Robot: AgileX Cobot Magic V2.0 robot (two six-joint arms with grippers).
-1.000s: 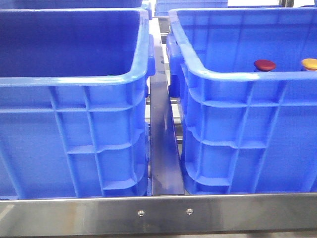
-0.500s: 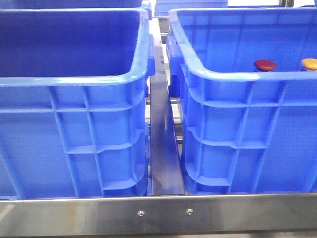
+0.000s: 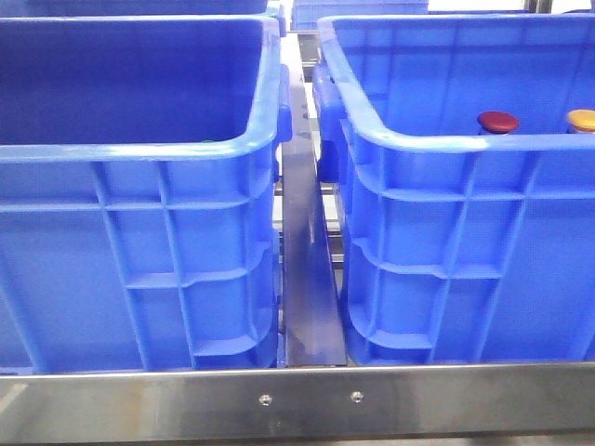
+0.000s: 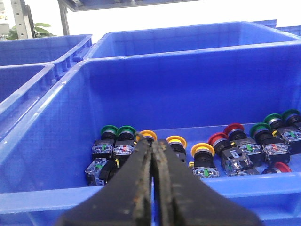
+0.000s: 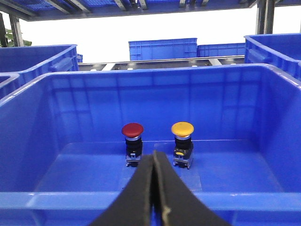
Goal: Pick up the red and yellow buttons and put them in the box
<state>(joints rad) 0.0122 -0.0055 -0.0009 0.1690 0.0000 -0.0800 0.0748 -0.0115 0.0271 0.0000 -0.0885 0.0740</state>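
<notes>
1. Left tool (image 4: 153,146): the two dark fingers are pressed flat together with nothing between them. It sits just above the near rim of a blue crate (image 4: 141,63), tips aimed into the crate.

2. Right tool (image 5: 154,157): same deal, fingers squeezed together and not gripping anything. It's poised over the near rim of the box (image 5: 155,70), pointing roughly at the gap between the two buttons.

3. The red button (image 5: 132,130) and the yellow button (image 5: 182,128) stand upright side by side on the box floor, close but not touching, each on its dark body. From the front, only the red cap (image 3: 498,122) and yellow cap (image 3: 582,119) peek over the near rim of the right-hand crate (image 3: 446,139).

4. Room to move: bare blue floor all around the two buttons, walls well clear on every side. The rolled rim is thick and the walls are deep.

5. The left crate is far busier: a row of push buttons (image 4: 169,150) with green, yellow and red caps lies jumbled along the floor, many touching each other.

6. Front view shows the two crates side by side with a metal rail (image 3: 307,260) in the narrow gap between them, and a steel bar (image 3: 297,400) along the front edge of the surface. Neither arm appears in that view.

7. More blue crates (image 5: 162,48) sit further back.
</notes>
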